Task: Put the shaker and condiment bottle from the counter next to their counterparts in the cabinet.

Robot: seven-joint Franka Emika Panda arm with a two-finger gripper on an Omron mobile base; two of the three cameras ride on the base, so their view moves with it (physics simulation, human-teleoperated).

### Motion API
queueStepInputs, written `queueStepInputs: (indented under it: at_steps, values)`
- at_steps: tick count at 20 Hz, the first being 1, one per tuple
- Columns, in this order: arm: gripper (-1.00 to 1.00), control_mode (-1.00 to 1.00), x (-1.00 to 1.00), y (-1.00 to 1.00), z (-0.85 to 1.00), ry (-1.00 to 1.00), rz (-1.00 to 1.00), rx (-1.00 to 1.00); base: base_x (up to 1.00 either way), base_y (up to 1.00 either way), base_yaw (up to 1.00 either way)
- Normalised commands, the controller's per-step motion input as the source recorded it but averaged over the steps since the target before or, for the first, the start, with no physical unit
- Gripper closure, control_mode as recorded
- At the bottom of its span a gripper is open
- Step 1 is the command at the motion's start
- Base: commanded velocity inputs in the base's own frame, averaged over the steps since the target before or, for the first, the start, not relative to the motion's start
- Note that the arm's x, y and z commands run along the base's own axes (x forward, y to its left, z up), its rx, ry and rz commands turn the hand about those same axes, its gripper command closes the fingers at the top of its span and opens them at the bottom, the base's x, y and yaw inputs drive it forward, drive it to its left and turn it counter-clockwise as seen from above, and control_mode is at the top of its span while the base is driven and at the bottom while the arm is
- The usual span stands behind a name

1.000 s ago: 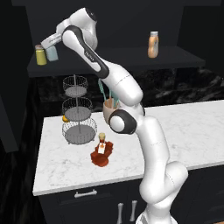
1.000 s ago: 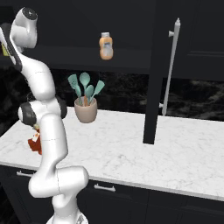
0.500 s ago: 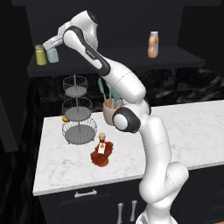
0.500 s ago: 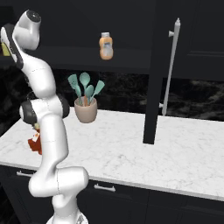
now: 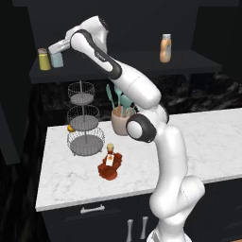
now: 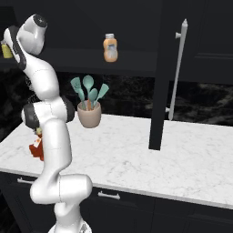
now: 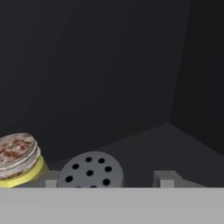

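Shaker (image 5: 57,59), the pale teal one with the grey cap, stands upright on the shelf (image 5: 142,62) of the dark cabinet (image 5: 123,19), just beside the yellow shaker (image 5: 44,59), which sits on its left in the left base view. We see the pincer (image 5: 57,47) right at the teal shaker's top, the white arm reaching up and leftward to it. In the hand view we look down on the shaker's perforated grey cap (image 7: 90,169) between the two grey fingertips (image 7: 165,178); a visible gap lies between the cap and the fingertip on the right of that view, so we read the jaws as parted around the shaker and not clamped on it. The yellow shaker's silver lid (image 7: 16,151) shows at the left of that view, close to the teal one.

Farther along the same shelf, well apart, stands the slim orange bottle (image 5: 165,48).

Down on the white marble counter (image 5: 198,142) we find the dark red condiment bottle (image 5: 110,163), with its yellowish cap uppermost. Just behind it stands a three-tier wire rack (image 5: 83,120), and beside that a beige pot of teal utensils (image 6: 89,103).
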Motion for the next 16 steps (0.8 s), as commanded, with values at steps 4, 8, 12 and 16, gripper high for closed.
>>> queueStepInputs:
  at_steps: [4, 8, 12, 16]
  values:
    - [-1.0, -1.0, 0.0, 0.0, -0.04, 0.0, 0.0, 0.0, 0.0, 0.0, 0.0]
    - [-1.0, -1.0, -0.06, -0.03, 0.0, -0.01, 0.0, 0.0, 0.0, 0.0, 0.0]
    - [-1.0, -1.0, -0.41, -0.28, 0.02, -0.07, 0.0, 0.02, 0.0, 0.0, 0.0]
    - [-1.0, -1.0, -0.58, -0.52, 0.06, -0.1, 0.0, 0.03, 0.0, 0.0, 0.0]
